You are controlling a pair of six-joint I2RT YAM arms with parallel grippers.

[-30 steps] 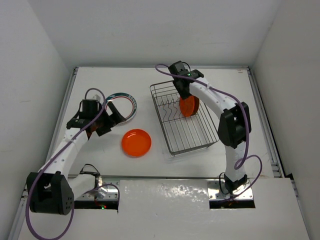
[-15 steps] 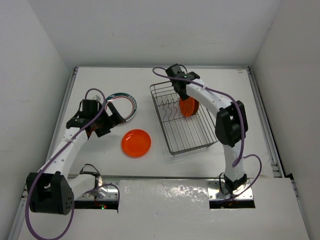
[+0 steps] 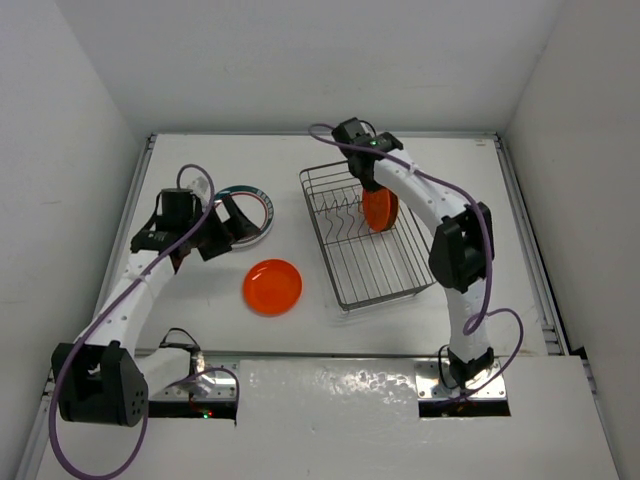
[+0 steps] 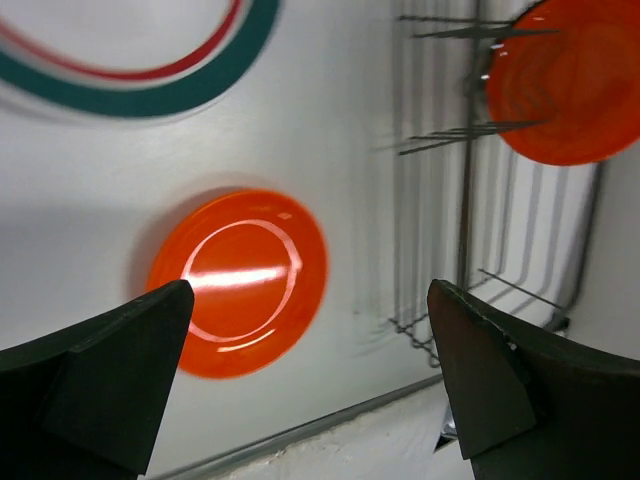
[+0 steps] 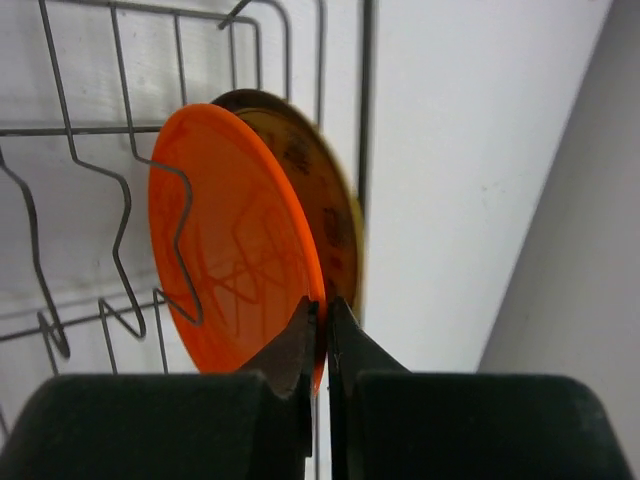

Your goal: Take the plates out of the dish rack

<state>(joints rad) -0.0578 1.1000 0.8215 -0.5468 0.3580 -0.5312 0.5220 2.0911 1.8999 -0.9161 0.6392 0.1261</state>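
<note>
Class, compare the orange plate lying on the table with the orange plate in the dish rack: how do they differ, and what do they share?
The loose orange plate lies flat on the table; the racked orange plate stands on edge in the dish rack. The loose plate is untouched; the racked one's rim is pinched by the right gripper. Both are round and glossy orange.

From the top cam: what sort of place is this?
Likely a lab test cell: bare white walls around a white table, two robot arms bolted at its edge, a wire dish rack holding an orange plate.
</note>
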